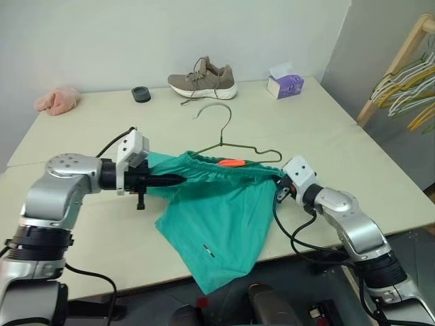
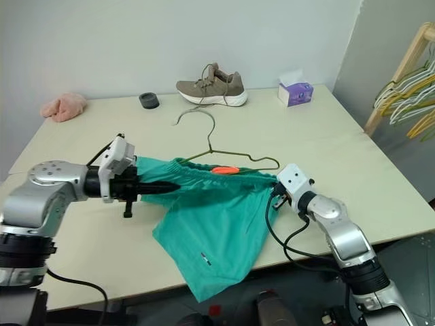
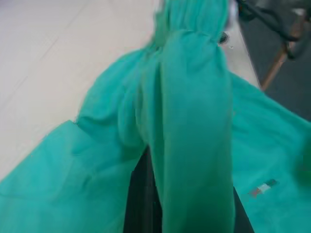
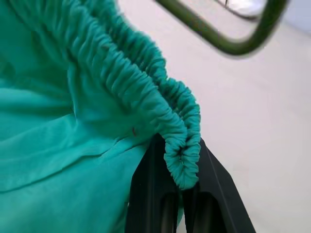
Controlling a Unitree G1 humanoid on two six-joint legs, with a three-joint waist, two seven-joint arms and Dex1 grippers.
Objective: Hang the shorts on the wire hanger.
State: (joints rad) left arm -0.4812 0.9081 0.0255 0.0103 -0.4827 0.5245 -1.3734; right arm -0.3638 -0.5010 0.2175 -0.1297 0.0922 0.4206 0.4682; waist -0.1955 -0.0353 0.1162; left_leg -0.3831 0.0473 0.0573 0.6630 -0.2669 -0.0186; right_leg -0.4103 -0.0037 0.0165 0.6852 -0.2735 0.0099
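Between the two grippers, the teal-green soft fabric shorts (image 1: 217, 217) are stretching by their gathered waistband, their legs hanging over the front edge of the pale table (image 1: 319, 115). The left gripper (image 1: 178, 179) is pinching a fold of cloth beside the waistband and the right gripper (image 1: 281, 180) one waistband end, both with jaws clamped tight. The thin dark olive-green wire hanger (image 1: 228, 139) has its left end inside the waistband, its right end still outside.

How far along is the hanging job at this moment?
Done: both grippers, left and right, are shut on the shorts, stretching the waistband. In hand: the shorts are lifted, legs trailing over the table edge. Left: the hanger's right end still has to go into the waistband.
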